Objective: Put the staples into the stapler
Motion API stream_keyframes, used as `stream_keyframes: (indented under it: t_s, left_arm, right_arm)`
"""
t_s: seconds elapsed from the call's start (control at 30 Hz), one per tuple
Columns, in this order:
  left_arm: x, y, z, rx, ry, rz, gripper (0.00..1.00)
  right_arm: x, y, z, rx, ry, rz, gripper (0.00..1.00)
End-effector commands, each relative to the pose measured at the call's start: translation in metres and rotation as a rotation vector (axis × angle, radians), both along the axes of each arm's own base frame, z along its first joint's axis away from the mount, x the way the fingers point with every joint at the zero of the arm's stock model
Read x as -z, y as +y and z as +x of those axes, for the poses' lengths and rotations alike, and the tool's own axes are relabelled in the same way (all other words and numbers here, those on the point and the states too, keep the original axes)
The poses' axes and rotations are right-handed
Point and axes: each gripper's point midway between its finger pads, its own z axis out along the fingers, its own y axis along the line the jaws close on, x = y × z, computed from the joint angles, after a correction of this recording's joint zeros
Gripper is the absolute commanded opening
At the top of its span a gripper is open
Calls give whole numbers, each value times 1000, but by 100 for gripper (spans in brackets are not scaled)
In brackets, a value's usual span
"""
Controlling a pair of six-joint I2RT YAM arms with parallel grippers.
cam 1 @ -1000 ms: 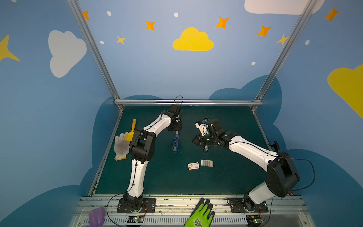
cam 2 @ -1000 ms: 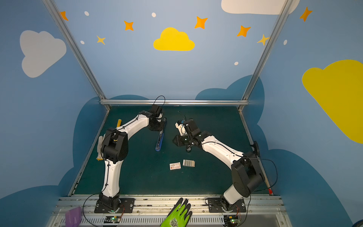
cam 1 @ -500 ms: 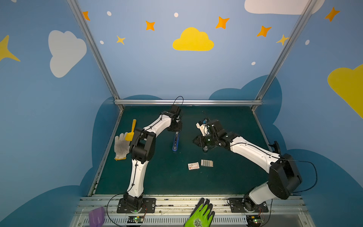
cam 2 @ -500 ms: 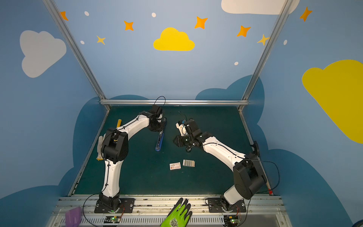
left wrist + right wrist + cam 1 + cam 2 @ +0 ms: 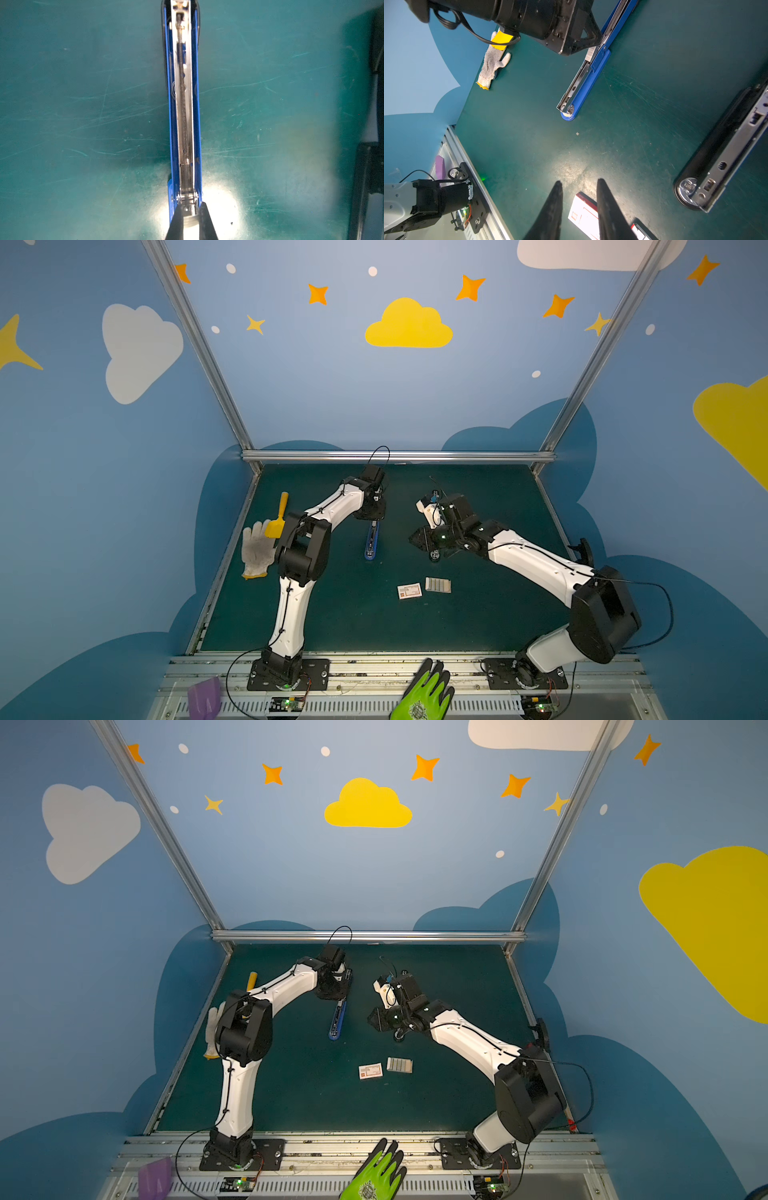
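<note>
left tool [image 5: 190, 205] is clenched on a strip of staples at the hinge end of the blue stapler [image 5: 185, 104], which lies opened out flat on the worktop [image 5: 332, 614]. right tool [image 5: 579, 184] hangs released and empty above the worktop. the rest of the staples [image 5: 437, 585] sit in their tray just beside the white box [image 5: 409, 591], apart from both tools.

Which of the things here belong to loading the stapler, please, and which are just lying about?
For the job: blue stapler, lying open; tray of staples.
Lying about: small white box, white glove, yellow scoop, green glove.
</note>
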Motion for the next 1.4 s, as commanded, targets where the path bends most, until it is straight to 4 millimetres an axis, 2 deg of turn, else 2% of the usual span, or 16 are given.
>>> stream_keyframes:
  t_s: [0.0,0.23,0.4,0.63,0.87,1.07,1.17,1.37]
  left_arm:
    - [7,3,-6,9,15,29,7]
    - [6,4,-10,10,14,34,10]
    - [0,4,-14,8,9,35,21]
    - [-17,6,-16,1,-21,23,30]
    - [-41,7,-6,-38,-38,-58,39]
    - [-39,11,3,-107,37,-166,41]
    - [-36,10,5,-128,66,-205,42]
    - [-25,15,13,-165,115,-202,47]
  right_arm:
    - [-10,-4,0,10,-25,15,30]
    - [-11,-5,-1,11,-27,15,30]
    - [-11,-6,0,14,-30,17,30]
    - [-16,-6,-1,15,-37,21,30]
    - [-15,-8,-4,16,-32,20,30]
    - [-14,-4,-6,0,-22,27,31]
    - [-16,2,-6,-21,-30,45,38]
    - [-16,14,-6,-46,-22,52,38]
